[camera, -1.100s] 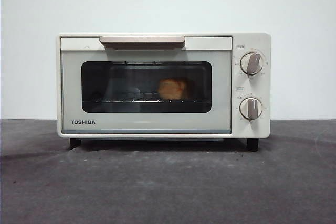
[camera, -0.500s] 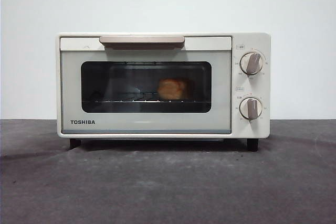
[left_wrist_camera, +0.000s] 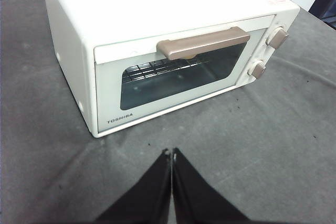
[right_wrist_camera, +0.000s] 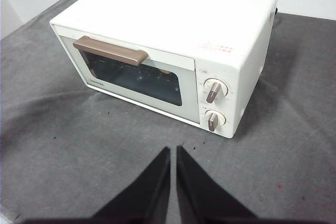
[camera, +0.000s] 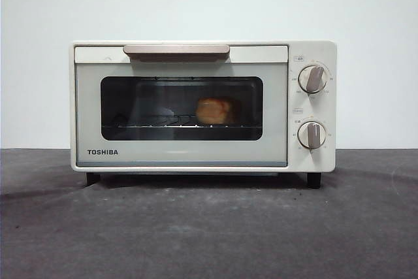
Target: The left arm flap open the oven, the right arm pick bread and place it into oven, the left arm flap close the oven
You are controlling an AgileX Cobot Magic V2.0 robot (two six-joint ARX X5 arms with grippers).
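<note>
We count one oven (camera: 203,106) (door closed, two knobs (camera: 313,78)), one bread (camera: 215,110) inside on its rack, left gripper (left_wrist_camera: 171,153) pressed together holding nothing, right gripper (right_wrist_camera: 173,150) barely parted, likewise holding nothing

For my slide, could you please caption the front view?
Oven shut on the table, bread on the rack behind its glass.

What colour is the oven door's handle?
Beige-brown, a plain bar; the handle shows best in the left wrist view, on the cream oven.
</note>
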